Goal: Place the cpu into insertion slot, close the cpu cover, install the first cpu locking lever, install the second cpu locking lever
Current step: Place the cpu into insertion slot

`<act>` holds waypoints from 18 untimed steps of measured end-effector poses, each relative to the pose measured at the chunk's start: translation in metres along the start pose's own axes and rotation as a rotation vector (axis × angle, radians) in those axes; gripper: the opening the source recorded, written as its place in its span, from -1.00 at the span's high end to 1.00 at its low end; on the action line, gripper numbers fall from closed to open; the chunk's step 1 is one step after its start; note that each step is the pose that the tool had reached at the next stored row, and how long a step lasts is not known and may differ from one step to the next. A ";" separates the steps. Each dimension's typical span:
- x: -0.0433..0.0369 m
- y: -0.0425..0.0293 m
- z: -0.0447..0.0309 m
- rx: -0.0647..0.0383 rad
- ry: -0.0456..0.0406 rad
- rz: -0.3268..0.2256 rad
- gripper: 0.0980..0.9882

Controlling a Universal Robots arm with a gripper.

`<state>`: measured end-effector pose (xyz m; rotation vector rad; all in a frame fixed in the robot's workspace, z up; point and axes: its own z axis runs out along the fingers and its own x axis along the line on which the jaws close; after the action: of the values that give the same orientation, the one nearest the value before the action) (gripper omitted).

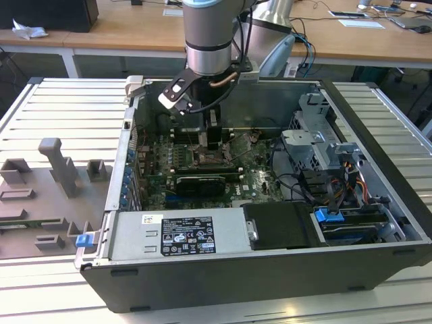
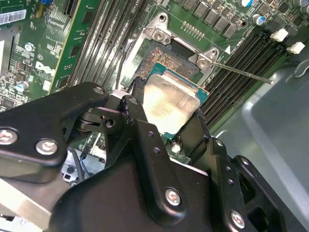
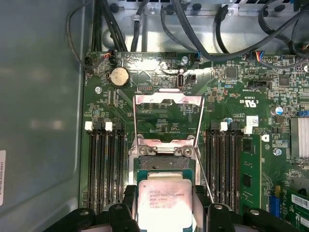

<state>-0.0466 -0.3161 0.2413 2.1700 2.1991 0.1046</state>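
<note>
Wooden desks [image 1: 121,30] line the back of the room. In front of them, a ribbed metal table [image 1: 67,101] carries an open computer case [image 1: 378,169] lying on its side, with grey fixtures [image 1: 57,165] on the exterior view's left. The arm reaches down into the case over the green motherboard [image 3: 231,96].

The gripper [image 3: 164,209] is narrowed on the cpu [image 3: 164,197], with its black fingers [image 3: 129,203] pressed against two opposite edges and the chip's silvery face up. The cpu sits over the insertion slot [image 2: 164,53], tilted in the second wrist view. Whether it touches the slot cannot be told.

The cpu cover [image 3: 168,99] stands flipped open on the slot's right side in the exterior view. A thin locking lever [image 2: 241,72] sticks out, unlatched, beside the memory slots [image 3: 104,164].
</note>
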 end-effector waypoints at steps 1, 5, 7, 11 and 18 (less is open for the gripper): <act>0.0000 0.0000 0.0000 0.000 0.0000 0.000 0.00; -0.0001 -0.0004 0.0050 0.002 0.0000 0.000 0.00; -0.0001 -0.0008 0.0104 0.002 -0.0001 0.000 0.00; -0.0004 -0.0016 0.0194 0.002 -0.0019 0.015 0.00; -0.0005 -0.0022 0.0272 0.003 -0.0288 0.016 0.00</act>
<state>-0.0465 -0.3163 0.2140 2.1770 2.1679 0.0709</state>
